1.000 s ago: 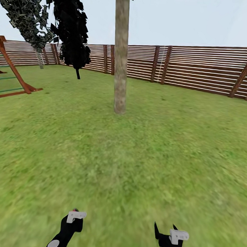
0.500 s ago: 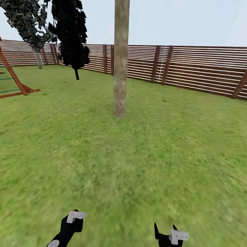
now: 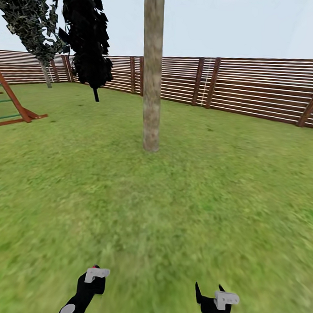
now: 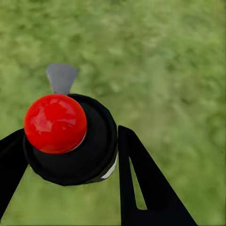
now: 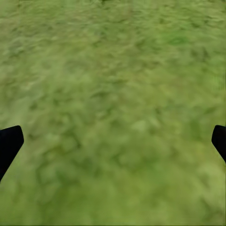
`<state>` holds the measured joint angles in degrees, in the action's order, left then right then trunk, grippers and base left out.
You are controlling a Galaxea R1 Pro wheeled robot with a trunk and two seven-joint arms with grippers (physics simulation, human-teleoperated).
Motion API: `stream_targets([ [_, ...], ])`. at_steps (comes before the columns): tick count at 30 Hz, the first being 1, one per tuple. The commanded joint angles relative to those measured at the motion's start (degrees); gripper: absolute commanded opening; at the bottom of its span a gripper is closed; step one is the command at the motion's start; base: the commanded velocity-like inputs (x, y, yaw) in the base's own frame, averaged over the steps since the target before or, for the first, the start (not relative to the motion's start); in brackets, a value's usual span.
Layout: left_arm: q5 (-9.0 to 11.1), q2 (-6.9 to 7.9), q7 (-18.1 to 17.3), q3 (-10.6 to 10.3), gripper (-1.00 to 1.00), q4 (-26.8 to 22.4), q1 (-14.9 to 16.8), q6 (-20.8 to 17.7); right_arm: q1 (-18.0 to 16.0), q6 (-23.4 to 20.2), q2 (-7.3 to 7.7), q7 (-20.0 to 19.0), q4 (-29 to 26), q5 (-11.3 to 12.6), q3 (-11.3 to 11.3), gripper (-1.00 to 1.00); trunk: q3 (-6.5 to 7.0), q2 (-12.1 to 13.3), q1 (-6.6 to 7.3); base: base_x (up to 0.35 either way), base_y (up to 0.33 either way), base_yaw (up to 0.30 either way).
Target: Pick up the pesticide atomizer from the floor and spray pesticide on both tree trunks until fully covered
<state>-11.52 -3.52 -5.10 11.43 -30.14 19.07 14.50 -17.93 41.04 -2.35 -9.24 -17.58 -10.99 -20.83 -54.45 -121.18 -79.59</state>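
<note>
Head view: I look across the grass floor (image 3: 172, 208) of the garden toward a pale mottled tree trunk (image 3: 152, 73) standing well ahead, near centre. Behind it runs the slatted wooden fence (image 3: 252, 86). At far left stands a second pale-trunked tree (image 3: 33, 17) by the fence, with an all-black tree (image 3: 89, 38) beside it and a red swing frame (image 3: 15, 101) at the edge. Both arms hang low: left end effector (image 3: 96, 274), right end effector (image 3: 222, 297).

Left wrist view: the left end effector (image 4: 66, 155) is clenched on the spray bottle (image 4: 75, 141), black body between the two fingers (image 4: 141, 183), red cap (image 4: 55, 123) facing me, grey nozzle (image 4: 61, 77) poking past it over grass. Bottle sits off-centre toward one finger; I can't judge how firm the grip is.

Right wrist view: right end effector (image 5: 113, 141) spread wide, empty, fingertips (image 5: 9, 141) at the frame edges, blurred grass beneath.

Risks, as I judge them:
- Trunk is well apart; spraying from here would likely fall short on the grass.
- Nozzle aim relative to the trunk is unclear; a misaligned wrist would waste spray.
- Off-centre grip could let the bottle twist or slip while driving.
- One-sided spraying may leave the trunk's back bare.
- Second tree is far off at left; easy to confuse with the black one.
</note>
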Motion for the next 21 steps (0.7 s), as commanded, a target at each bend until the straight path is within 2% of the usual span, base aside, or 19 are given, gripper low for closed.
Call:
stream_targets([
  [1,0.0,0.0,0.0,0.0,-1.0,0.0,0.0,0.0,0.0,0.0,0.0,0.0,0.0,0.0,0.0,1.0,0.0,0.0,0.0,0.339,0.0,0.0],
  [21,0.1,0.0,0.0,0.5,-1.0,0.0,0.0,0.0,0.0,0.0,0.03,0.0,-0.1,0.1,0.0,1.0,0.0,0.0,0.0,0.34,0.0,0.0],
])
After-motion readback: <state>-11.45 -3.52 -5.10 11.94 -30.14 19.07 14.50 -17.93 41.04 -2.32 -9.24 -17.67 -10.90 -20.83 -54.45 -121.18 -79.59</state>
